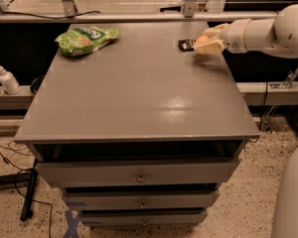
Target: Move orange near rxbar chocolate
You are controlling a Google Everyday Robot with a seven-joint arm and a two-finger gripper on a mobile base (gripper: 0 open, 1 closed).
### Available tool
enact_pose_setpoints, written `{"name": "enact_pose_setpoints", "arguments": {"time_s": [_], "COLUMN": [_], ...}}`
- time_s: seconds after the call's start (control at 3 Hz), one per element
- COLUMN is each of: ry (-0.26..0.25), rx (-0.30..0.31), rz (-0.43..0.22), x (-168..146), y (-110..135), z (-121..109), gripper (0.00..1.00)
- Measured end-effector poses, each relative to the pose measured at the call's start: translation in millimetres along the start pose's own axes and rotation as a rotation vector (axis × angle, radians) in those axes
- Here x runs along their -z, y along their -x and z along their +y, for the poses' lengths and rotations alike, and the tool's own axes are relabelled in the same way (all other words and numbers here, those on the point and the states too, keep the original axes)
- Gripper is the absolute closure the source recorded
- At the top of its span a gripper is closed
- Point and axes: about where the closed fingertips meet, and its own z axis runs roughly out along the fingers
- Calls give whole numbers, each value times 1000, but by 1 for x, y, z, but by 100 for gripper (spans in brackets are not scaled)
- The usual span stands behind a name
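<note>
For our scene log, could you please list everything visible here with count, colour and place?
orange: one, orange, in the end effector, just right of the bar.
rxbar chocolate: one, dark, tabletop's far right.
snack bag: one, green, tabletop's far left.
drawer cabinet: one, grey, centre.
pump bottle: one, white, ledge at left.
arm: one, white, reaching in from the right.
end effector: one, pale, closed on the orange at the far right edge.
</note>
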Motion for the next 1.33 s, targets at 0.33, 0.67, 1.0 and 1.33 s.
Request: {"name": "enact_pose_setpoints", "arguments": {"time_s": [0.33,0.67,1.0,1.33], "ry": [9,20,26,32], "rx": [-24,-38,-46,-46], "rz": [-1,-1,1,2], "x": [-10,-17,-20,-20], "y": [-3,-6,-7,-5], "z": [2,7,9,11], "gripper": [81,59,35,12]}}
